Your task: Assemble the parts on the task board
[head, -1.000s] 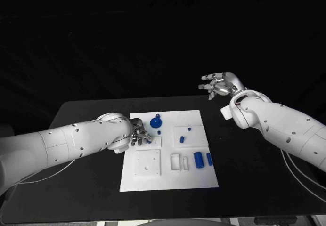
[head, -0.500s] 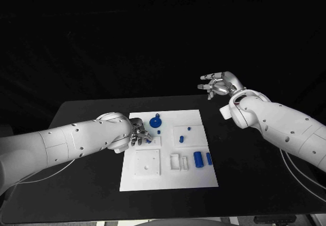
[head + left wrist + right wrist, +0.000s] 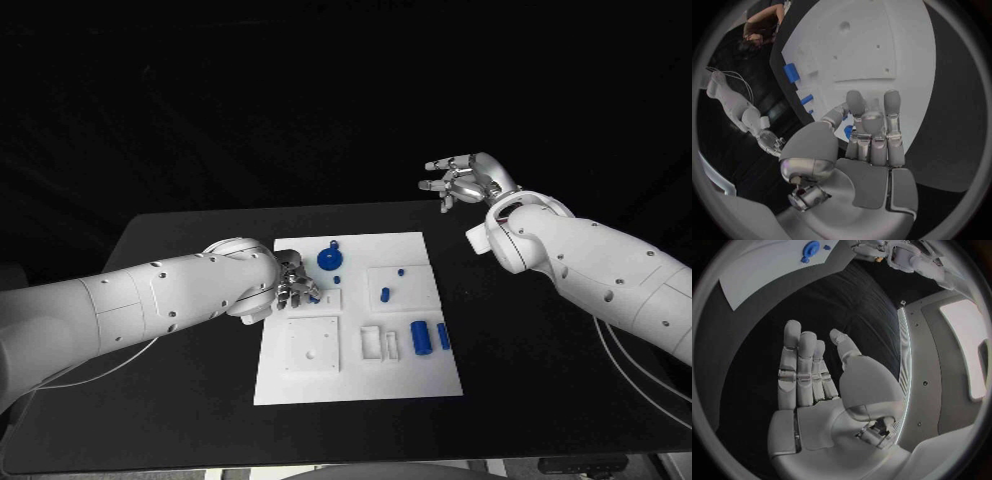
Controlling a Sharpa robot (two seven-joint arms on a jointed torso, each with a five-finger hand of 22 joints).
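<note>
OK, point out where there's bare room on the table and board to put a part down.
Bare black table lies right of the board, under the raised right hand, and along the near edge. The board's near strip is bare too. Crowded: the far left of the board, where the left hand sits beside the round blue part, and the blue cylinder.

board: my task board [image 3: 361, 385] lies at the middle of the table [image 3: 173, 420], long side running from 6 to 12 o'clock.
my left hand: my left hand [image 3: 296, 285] sits over the board's 9 o'clock edge, toward the far end.
round part: the round part [image 3: 330, 261] lies on the board just at 1 o'clock of my left hand.
small part: a small part [image 3: 385, 295] lies on the board at 3 o'clock of my left hand.
pair: two parts [image 3: 421, 337] lie side by side on the board toward its 3 o'clock edge, nearer me.
my right hand: my right hand [image 3: 464, 180] hangs off the board at its 1 o'clock, over the table near its far edge, well apart from every part.
</note>
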